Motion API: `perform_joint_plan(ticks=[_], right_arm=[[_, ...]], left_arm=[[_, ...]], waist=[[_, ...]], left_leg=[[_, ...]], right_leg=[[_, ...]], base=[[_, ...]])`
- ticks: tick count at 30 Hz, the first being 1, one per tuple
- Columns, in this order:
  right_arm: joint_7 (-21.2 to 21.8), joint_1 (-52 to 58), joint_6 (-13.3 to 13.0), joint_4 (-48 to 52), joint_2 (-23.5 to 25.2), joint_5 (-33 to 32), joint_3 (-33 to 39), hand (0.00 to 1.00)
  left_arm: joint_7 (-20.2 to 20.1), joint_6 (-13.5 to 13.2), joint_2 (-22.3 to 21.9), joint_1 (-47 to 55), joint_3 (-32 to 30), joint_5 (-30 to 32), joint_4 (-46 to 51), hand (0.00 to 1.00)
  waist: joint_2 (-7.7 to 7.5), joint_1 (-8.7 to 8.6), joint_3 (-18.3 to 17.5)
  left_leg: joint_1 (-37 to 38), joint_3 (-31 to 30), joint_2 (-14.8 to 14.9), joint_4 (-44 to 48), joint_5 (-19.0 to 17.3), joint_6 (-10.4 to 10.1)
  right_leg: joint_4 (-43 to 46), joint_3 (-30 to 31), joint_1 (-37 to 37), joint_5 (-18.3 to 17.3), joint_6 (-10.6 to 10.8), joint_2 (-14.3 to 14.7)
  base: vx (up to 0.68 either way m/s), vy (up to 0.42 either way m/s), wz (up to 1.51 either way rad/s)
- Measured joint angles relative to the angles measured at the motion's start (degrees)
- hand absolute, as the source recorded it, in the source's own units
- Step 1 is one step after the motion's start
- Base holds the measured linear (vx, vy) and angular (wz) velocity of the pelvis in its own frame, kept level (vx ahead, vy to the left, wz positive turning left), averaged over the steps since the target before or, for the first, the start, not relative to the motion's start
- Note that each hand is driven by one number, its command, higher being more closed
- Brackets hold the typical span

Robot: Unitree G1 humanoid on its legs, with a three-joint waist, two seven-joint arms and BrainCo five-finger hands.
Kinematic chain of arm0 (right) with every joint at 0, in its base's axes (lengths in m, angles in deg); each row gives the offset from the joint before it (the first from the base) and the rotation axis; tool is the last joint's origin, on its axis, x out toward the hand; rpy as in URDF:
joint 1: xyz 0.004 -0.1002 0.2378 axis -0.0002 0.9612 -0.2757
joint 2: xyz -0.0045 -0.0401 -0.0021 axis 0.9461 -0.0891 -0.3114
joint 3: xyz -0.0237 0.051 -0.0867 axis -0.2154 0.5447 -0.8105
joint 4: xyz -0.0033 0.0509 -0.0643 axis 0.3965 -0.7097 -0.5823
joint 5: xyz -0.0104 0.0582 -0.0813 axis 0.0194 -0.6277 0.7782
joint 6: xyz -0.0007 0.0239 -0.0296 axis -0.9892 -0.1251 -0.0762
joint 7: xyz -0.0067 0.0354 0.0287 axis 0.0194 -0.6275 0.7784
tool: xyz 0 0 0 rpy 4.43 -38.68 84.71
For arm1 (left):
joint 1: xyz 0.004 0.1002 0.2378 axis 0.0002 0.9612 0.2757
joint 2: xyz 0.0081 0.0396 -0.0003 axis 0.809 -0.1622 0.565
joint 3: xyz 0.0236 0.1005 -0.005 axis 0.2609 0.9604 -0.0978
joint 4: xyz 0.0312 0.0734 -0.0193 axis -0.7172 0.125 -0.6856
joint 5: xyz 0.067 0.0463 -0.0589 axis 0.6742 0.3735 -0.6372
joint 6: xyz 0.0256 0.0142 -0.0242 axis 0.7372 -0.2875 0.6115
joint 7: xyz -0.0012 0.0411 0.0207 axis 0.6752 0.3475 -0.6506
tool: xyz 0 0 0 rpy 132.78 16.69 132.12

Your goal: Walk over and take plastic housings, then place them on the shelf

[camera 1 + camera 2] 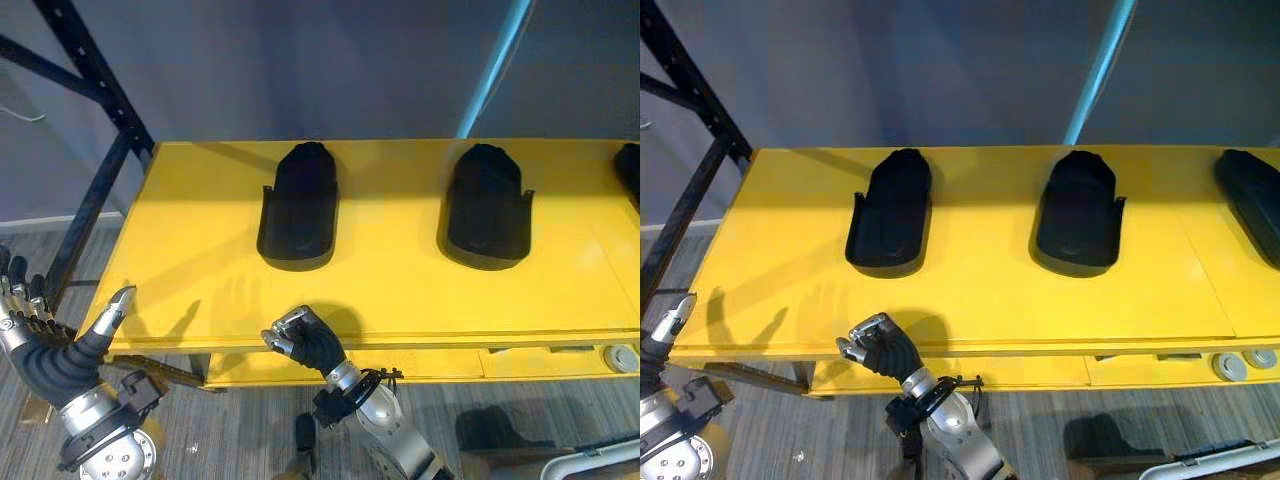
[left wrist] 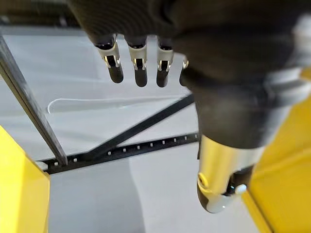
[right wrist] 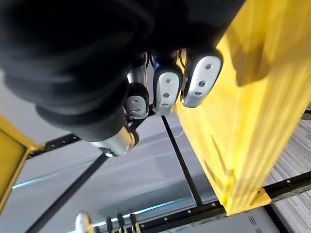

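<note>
Three black plastic housings lie on a yellow table [image 1: 400, 290]: one at the left [image 1: 298, 205], one in the middle [image 1: 485, 205], and a third cut off at the right edge [image 1: 1252, 200]. My left hand [image 1: 48, 355] hangs off the table's near left corner, fingers [image 2: 140, 65] straight and thumb spread, holding nothing. My right hand [image 1: 305, 338] sits at the table's front edge, in front of the left housing and well short of it. Its fingers [image 3: 167, 90] are curled into a fist with nothing inside.
A black metal rack frame [image 1: 90, 100] rises at the left, beside the table. A light blue pole [image 1: 495, 70] slants behind the table. Under the front edge at the right lie white round parts [image 1: 620, 357]. Grey floor lies in front.
</note>
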Motion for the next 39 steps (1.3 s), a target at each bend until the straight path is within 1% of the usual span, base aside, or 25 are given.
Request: perform_joint_plan(ticks=[3, 5, 8, 11, 13, 17, 19, 21, 23, 24, 25, 27, 28, 29, 30, 32, 33, 34, 35, 36, 37, 38, 39], right_arm=[[-1.42, -2.43, 0.01, -3.41, 0.38, 0.04, 0.36, 1.00], [-2.41, -4.17, -0.11, -5.49, 0.67, 0.22, 1.83, 1.00], [-3.87, -7.73, -0.04, -8.52, 1.89, 0.65, 4.26, 1.00], [-5.95, -12.14, -0.03, -10.97, 1.99, 2.44, 7.98, 1.00], [-8.01, -14.63, -0.01, -12.23, 2.00, 3.36, 10.27, 1.00], [-9.90, -16.49, 0.01, -12.44, 1.82, 4.52, 12.76, 1.00], [-10.93, -18.10, 0.02, -12.49, 1.52, 4.60, 14.96, 1.00], [-11.35, -18.55, 0.01, -12.46, 1.36, 4.60, 16.30, 1.00], [-11.59, -19.27, 0.01, -12.46, 1.10, 4.60, 16.74, 1.00], [-11.61, -19.53, 0.00, -12.44, 0.99, 4.58, 16.71, 1.00], [-11.61, -19.58, 0.00, -12.38, 0.97, 4.58, 16.71, 1.00], [-11.52, -19.58, -0.14, -12.02, 0.95, 4.58, 16.66, 1.00], [-11.44, -19.57, -0.17, -11.86, 0.95, 4.58, 16.64, 1.00], [-10.96, -18.74, -0.18, -10.43, 0.89, 4.57, 16.51, 0.00], [-10.58, -17.45, -0.20, -8.69, 0.71, 4.55, 16.47, 0.00], [-9.66, -11.79, -0.33, -1.96, -0.67, 4.53, 15.82, 0.00], [-8.75, -6.66, -0.37, 3.07, -1.83, 4.49, 15.59, 0.00], [-7.61, -0.66, -0.39, 8.49, -3.19, 4.31, 15.92, 0.00], [-7.04, 2.14, -0.43, 10.92, -3.87, 4.32, 16.64, 0.00], [-5.38, 6.92, -0.48, 15.13, -4.90, 4.16, 19.20, 0.00], [-4.53, 11.12, -0.58, 18.85, -5.50, 4.06, 23.52, 0.00], [-4.09, 12.52, -0.68, 20.05, -5.50, 3.91, 26.00, 0.00], [-3.32, 14.77, -0.72, 21.68, -5.63, 3.39, 31.18, 0.00]], left_arm=[[-1.50, -1.10, -0.12, 1.07, 0.57, -3.09, 0.01, 0.00], [-2.51, -1.32, -0.19, 0.92, 1.73, -4.94, 0.19, 0.00], [-2.69, -1.36, -0.46, 0.87, 1.71, -6.67, 0.29, 0.00], [-3.87, -1.91, -0.48, 0.29, 1.74, -7.01, 0.47, 0.00], [-4.45, -2.79, -0.48, -0.09, 1.74, -8.98, 0.53, 0.00], [-5.91, -3.43, -0.47, -0.24, 3.51, -11.31, 0.54, 0.00], [-8.06, -3.45, -0.41, -0.31, 4.17, -13.86, 0.54, 0.00], [-10.31, -3.52, -0.39, -0.24, 4.14, -17.99, 0.53, 0.00], [-13.29, -3.66, -0.24, -0.24, 4.18, -21.77, 0.53, 0.00], [-16.34, -3.79, 0.04, -0.24, 4.21, -25.33, 0.52, 0.00], [-17.53, -3.80, 0.31, -0.24, 4.29, -26.71, 0.50, 0.00], [-21.23, -3.87, 1.39, -0.23, 5.37, -31.13, 0.46, 0.00], [-22.03, -3.87, 1.61, -0.24, 5.86, -31.87, 0.39, 0.00], [-24.13, -3.86, 2.13, -0.27, 6.94, -33.39, 0.10, 0.00], [-25.08, -3.86, 2.60, -0.34, 7.54, -33.95, -0.26, 0.00], [-27.06, -3.82, 3.94, -0.29, 8.95, -34.90, -0.94, 0.00], [-27.85, -3.82, 4.67, -0.32, 9.44, -34.90, -1.10, 0.00], [-28.91, -3.74, 5.43, -0.32, 10.35, -34.89, -1.52, 0.00], [-29.41, -3.72, 5.73, -0.32, 10.83, -34.88, -1.69, 0.00], [-30.03, -3.60, 5.93, -0.32, 11.33, -34.79, -2.23, 0.00], [-30.15, -3.32, 5.85, -0.22, 12.06, -34.79, -2.92, 0.00], [-30.15, -3.33, 5.81, -0.20, 12.26, -34.74, -3.14, 0.00], [-30.40, -3.32, 5.75, -0.03, 12.35, -34.58, -3.79, 0.00]], waist=[[0.02, 0.16, 0.01], [0.06, 0.56, 0.03], [0.35, 0.88, 0.20], [1.10, 1.12, 0.71], [1.73, 1.46, 1.09], [2.52, 1.69, 1.63], [2.75, 1.83, 1.96], [2.74, 1.85, 2.29], [2.77, 1.82, 2.69], [2.74, 1.82, 2.85], [2.74, 1.82, 2.89], [2.70, 1.76, 3.20], [2.68, 1.62, 3.31], [2.63, 1.24, 3.62], [2.58, 1.15, 3.69], [2.28, 0.58, 3.84], [1.62, -0.01, 4.21], [0.90, -0.96, 4.29], [0.47, -1.40, 4.21], [-0.54, -2.38, 4.09], [-1.51, -3.22, 3.56], [-2.23, -3.74, 3.27], [-3.63, -4.57, 2.37]], left_leg=[[-0.74, -0.89, -0.17, 0.02, 0.18, -0.12], [-1.28, -1.48, -0.26, 0.04, 0.39, -0.10], [-1.58, -1.93, -0.42, 0.24, 1.00, 0.37], [-2.00, -3.26, -0.61, 0.24, 1.27, 0.11], [-2.01, -3.89, -0.60, 0.21, 1.37, -0.04], [-2.34, -4.35, -0.38, 0.03, 1.34, -0.39], [-3.07, -4.42, -0.19, 0.04, 1.32, -0.58], [-3.07, -4.40, -0.24, 0.05, 1.49, -0.36], [-3.08, -4.29, -0.41, 0.06, 1.64, -0.21], [-3.08, -4.24, -0.45, 0.07, 1.64, -0.21], [-3.08, -4.24, -0.46, 0.07, 1.64, -0.21], [-3.04, -4.25, -0.45, 0.07, 1.64, -0.21], [-3.02, -4.25, -0.44, 0.06, 1.64, -0.21], [-2.96, -4.26, -0.46, 0.06, 1.63, -0.22], [-2.94, -4.19, -0.46, 0.06, 1.63, -0.22], [-2.80, -3.86, -0.53, 0.23, 1.61, -0.22], [-2.15, -3.04, -0.50, 0.26, 1.54, -0.27], [-1.26, -2.17, -0.49, 0.25, 1.35, -0.45], [-0.86, -1.51, -0.38, 0.26, 1.16, -0.53], [0.49, 0.47, 0.01, 0.27, 0.63, -0.61], [2.10, 2.91, 0.51, 0.28, -0.07, -0.44], [3.21, 4.47, 0.93, 0.31, -0.54, -0.70], [4.95, 7.63, 1.79, 1.36, -2.38, -1.10]], right_leg=[[-0.01, -0.65, -0.28, -0.07, 0.09, 0.00], [0.04, -1.40, -0.46, -0.27, 0.24, -0.02], [0.46, -1.71, -0.78, -0.65, 0.44, -0.12], [1.88, -3.07, -1.12, -1.91, 0.23, -0.43], [3.15, -3.58, -1.37, -2.86, 0.00, -0.58], [4.57, -4.04, -2.04, -3.63, -0.06, -0.56], [5.06, -4.08, -3.02, -3.75, -0.11, -0.48], [5.16, -4.07, -3.04, -3.76, -0.11, -0.54], [5.34, -3.96, -3.18, -3.86, -0.05, -0.76], [5.35, -3.91, -3.21, -3.88, -0.05, -0.80], [5.36, -3.92, -3.21, -3.90, -0.05, -0.82], [5.48, -3.94, -3.21, -4.01, -0.08, -0.84], [5.57, -3.93, -3.23, -4.05, -0.10, -0.84], [5.80, -3.99, -3.22, -4.15, -0.12, -0.91], [5.80, -3.98, -3.22, -4.16, -0.12, -0.94], [5.76, -3.87, -3.14, -4.15, -0.12, -1.05], [5.74, -3.16, -2.87, -4.13, -0.12, -1.11], [5.63, -2.39, -2.29, -4.12, -0.11, -1.18], [5.61, -1.68, -2.26, -4.11, -0.12, -1.18], [5.53, 0.33, -2.13, -3.94, -0.27, -1.01], [5.39, 2.84, -2.08, -3.57, -0.33, -0.63], [5.08, 4.56, -2.13, -3.21, -0.40, -0.33], [4.62, 8.60, -2.00, -2.52, -0.65, 0.41]], base=[[0.03, -0.027, 0.09], [0.04, -0.039, 0.16], [0.05, -0.045, 0.09], [0.03, -0.046, 0.22], [0.03, -0.059, 0.15], [0.00, -0.042, 0.07], [0.00, 0.000, 0.00], [0.00, 0.000, 0.00], [0.00, 0.000, 0.00], [0.00, 0.000, 0.00], [0.00, 0.000, 0.00], [0.00, 0.000, 0.00], [0.00, 0.000, 0.00], [0.00, 0.000, 0.00], [0.00, 0.000, 0.00], [0.01, -0.008, -0.05], [0.03, -0.018, -0.22], [0.03, -0.018, -0.31], [0.00, -0.016, -0.54], [-0.01, -0.019, -0.85], [-0.01, -0.019, -1.04], [-0.03, -0.032, -1.43], [-0.04, -0.026, -1.47]])
